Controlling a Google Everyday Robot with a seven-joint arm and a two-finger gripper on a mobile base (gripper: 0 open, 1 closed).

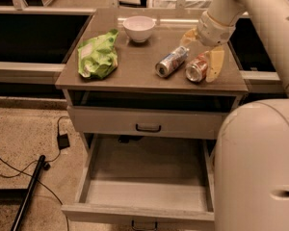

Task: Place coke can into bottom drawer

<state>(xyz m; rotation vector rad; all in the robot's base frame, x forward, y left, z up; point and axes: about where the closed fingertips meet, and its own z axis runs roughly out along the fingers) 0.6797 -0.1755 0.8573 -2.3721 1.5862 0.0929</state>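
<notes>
The coke can (197, 67) lies on its side on the cabinet top (135, 66), near the right edge, its silver end facing me. My gripper (201, 52) is open and hangs over the can: one yellowish finger (215, 64) is down at the can's right side, the other finger (187, 36) is behind and to its left. The fingers are not closed on the can. The bottom drawer (144, 189) is pulled out and nothing is inside it.
A silver-and-blue can (171, 61) lies just left of the coke can. A white bowl (138, 28) and a green chip bag (98, 56) are on the top. The upper drawer (147, 121) is shut. My arm's body (257, 172) fills the lower right. Cables (33, 162) lie on the floor at left.
</notes>
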